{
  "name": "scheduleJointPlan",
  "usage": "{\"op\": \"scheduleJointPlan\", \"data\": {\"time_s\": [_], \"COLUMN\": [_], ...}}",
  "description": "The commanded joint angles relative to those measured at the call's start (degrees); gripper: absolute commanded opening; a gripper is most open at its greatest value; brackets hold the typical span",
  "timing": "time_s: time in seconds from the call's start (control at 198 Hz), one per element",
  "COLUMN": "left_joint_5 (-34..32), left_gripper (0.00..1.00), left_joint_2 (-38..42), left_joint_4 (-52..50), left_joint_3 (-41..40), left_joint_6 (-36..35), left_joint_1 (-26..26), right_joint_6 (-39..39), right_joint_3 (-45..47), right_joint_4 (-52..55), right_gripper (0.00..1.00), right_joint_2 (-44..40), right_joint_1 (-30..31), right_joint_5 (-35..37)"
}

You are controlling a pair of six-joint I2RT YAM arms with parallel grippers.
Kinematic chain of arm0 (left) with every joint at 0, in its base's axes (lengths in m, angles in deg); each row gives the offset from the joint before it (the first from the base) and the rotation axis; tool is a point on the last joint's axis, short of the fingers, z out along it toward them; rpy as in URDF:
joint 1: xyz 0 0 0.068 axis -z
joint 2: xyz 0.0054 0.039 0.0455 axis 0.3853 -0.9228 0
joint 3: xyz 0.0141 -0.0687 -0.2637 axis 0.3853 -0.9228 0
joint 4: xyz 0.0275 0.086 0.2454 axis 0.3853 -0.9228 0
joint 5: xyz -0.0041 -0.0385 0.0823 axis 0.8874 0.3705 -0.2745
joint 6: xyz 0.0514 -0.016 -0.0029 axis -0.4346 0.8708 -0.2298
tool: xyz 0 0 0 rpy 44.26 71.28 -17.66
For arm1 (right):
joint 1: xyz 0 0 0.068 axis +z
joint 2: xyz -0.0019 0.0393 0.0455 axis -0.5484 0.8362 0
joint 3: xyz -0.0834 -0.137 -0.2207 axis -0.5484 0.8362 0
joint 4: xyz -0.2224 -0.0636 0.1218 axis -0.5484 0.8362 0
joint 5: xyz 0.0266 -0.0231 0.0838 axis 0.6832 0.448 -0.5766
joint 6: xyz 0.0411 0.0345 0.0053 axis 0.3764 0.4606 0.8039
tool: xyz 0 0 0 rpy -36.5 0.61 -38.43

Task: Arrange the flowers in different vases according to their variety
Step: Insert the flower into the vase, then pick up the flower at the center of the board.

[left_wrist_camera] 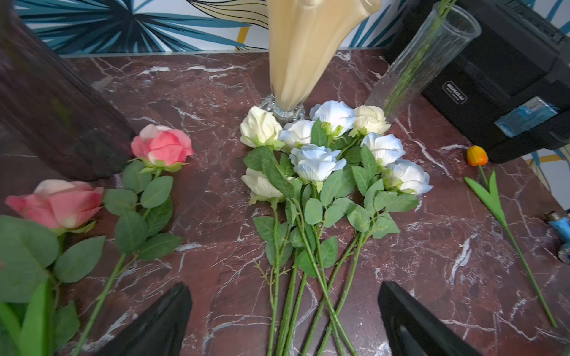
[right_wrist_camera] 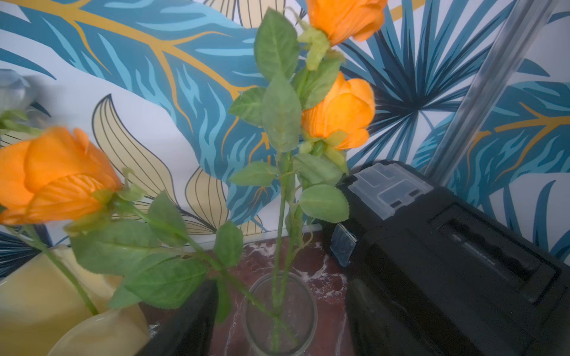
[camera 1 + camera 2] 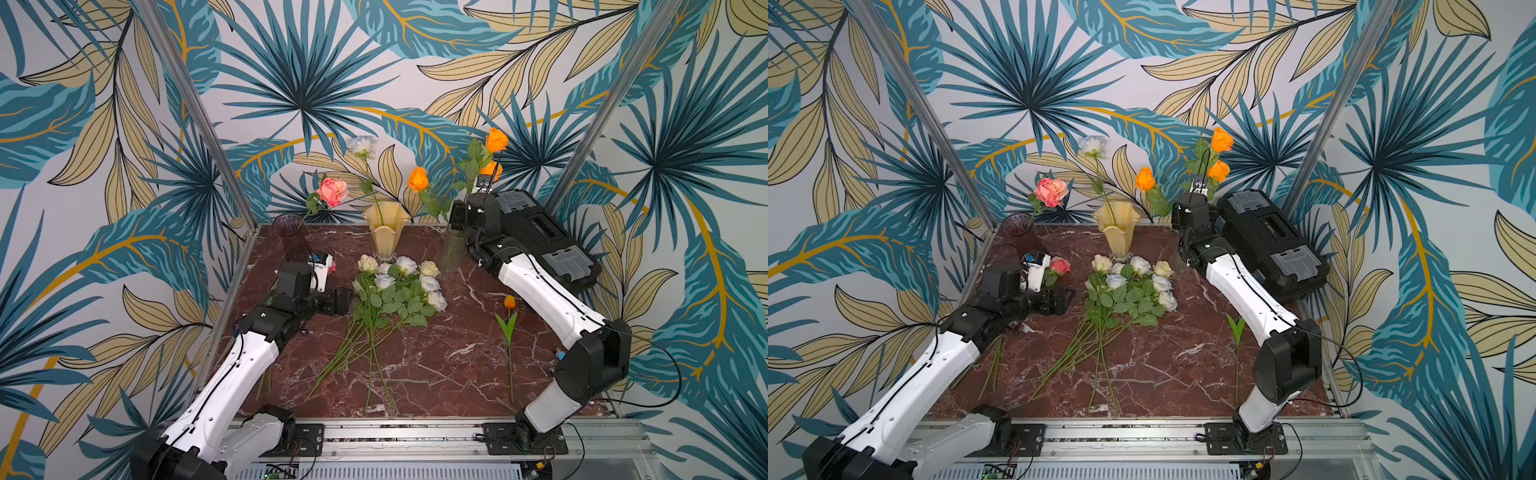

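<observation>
Fingers spread: left fingers point(image 1: 160, 326) near white roses point(image 1: 324, 154), right fingers point(image 2: 188, 326) (above clear vase point(image 2: 308, 308))

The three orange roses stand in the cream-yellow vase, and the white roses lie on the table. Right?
No: the three orange roses stand in the clear glass cylinder, not the cream-yellow vase, as the right wrist view shows. The white roses do lie on the table.
</observation>
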State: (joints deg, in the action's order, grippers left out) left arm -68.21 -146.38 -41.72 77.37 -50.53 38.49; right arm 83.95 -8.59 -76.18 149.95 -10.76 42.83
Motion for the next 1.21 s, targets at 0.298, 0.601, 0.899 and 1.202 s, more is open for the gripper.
{"op": "scheduleJointPlan", "data": {"time_s": [0.298, 0.601, 0.899, 1.202], "left_joint_5": [-20.10, -22.92, -21.43, -18.24], "left_gripper": [1.00, 0.99, 0.94, 0.90], "left_joint_2": [-6.00, -17.63, -30.58, -39.78], "left_joint_4": [-17.81, -26.66, -30.50, -31.21], "left_joint_3": [8.47, 12.06, 17.64, 22.72], "left_joint_6": [-2.28, -1.97, -6.41, -11.52], "left_joint_1": [-1.16, -1.99, -8.75, -13.39], "right_joint_6": [4.67, 8.99, 16.26, 15.89], "right_joint_3": [6.75, 8.29, 14.75, 17.03], "right_joint_4": [12.06, 18.73, 20.41, 21.03], "right_gripper": [0.75, 0.81, 0.81, 0.81], "right_joint_2": [-13.29, -18.56, -23.28, -26.46], "right_joint_1": [0.31, 0.24, 0.25, 0.17], "right_joint_5": [-9.85, -16.42, -22.34, -20.61]}}
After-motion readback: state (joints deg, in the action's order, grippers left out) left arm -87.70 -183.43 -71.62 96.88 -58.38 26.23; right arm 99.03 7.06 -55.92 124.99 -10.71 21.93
